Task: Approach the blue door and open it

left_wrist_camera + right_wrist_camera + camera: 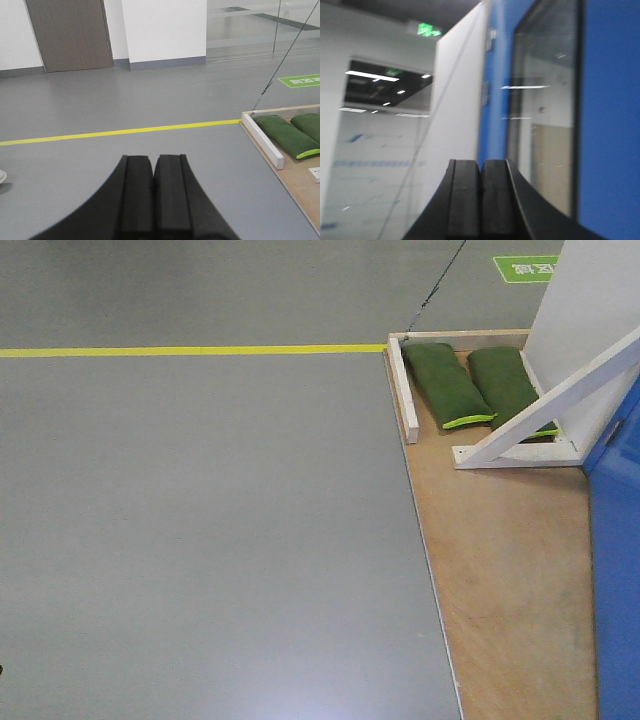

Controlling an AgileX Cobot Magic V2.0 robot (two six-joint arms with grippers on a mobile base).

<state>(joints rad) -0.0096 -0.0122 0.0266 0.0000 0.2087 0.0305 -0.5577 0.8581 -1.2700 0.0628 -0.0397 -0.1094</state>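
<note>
Positioning beside the blue door [610,100], upright at the right edge of the plywood base [500,590]. Holding the right end effector [481,167] closed and empty, with the door just to its right, long axis vertical. Holding the left end effector [153,162] closed and empty, facing open floor [100,100], away from the door. Favouring the nearer right arm for the coming reach.

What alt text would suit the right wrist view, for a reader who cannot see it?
The blue door, with a tall reflective pane, fills the right side beyond the shut right gripper. A white panel stands left of it, and a green sign glows near the ceiling; the picture is blurred.
</note>
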